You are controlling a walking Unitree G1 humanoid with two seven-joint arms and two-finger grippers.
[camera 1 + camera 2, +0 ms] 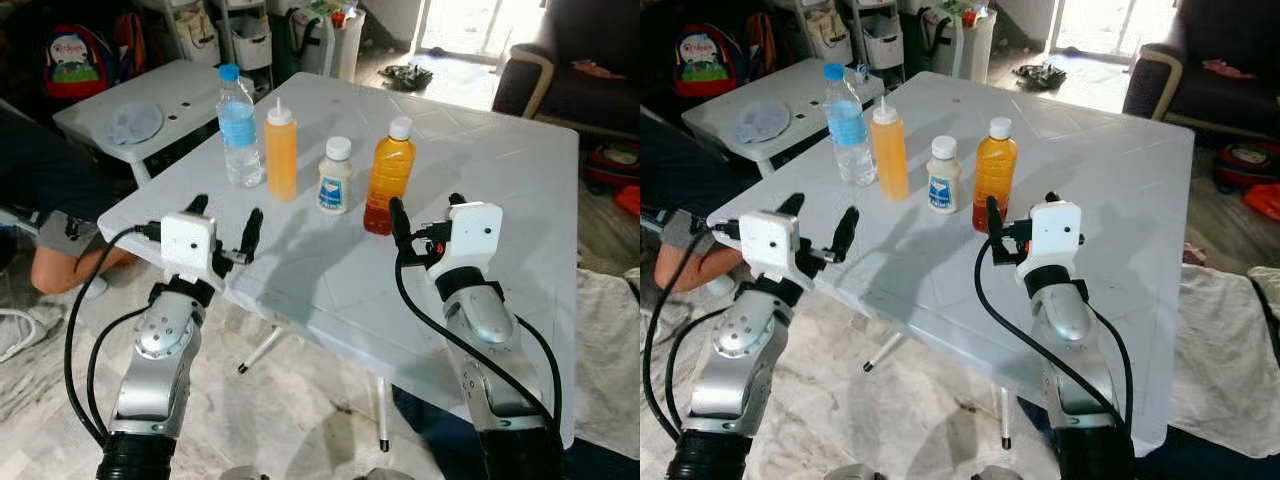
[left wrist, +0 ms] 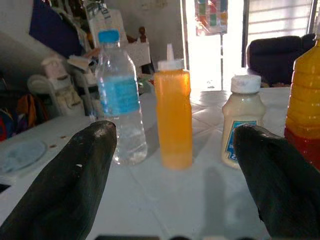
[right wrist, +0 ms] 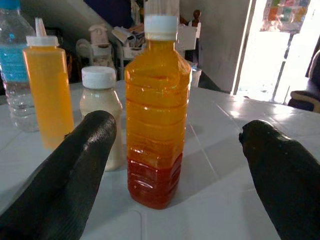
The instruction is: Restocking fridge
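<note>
My right claw [image 3: 175,150] is spread wide short of the tall orange-and-red plastic juice bottle [image 3: 156,120] standing on the white tabletop [image 1: 480,170] — full, probably heavy and slick, so I'd grip mid-body. My left claw [image 2: 172,175] gapes empty.

plastics, matt black fingers and brushed silver over a white table

the table [image 1: 500,200] looks like smooth white plastic with a moulded tile pattern and a faint sheen. the water bottle [image 1: 239,127] by its left edge is clear glossy plastic with a blue label; the squeeze bottle [image 1: 281,152] is cloudy soft-looking plastic; the small bottle [image 1: 334,176] is creamy plastic with a paper-like label; the juice bottle [image 3: 156,115] is ribbed, clear and shiny. the left gripper [image 1: 224,235] and right gripper [image 1: 425,222] have matt black rubbery fingers [image 2: 65,190], white plastic housings, and silver metallic arms. the floor [image 1: 310,400] looks like polished marble-patterned stone.
</note>
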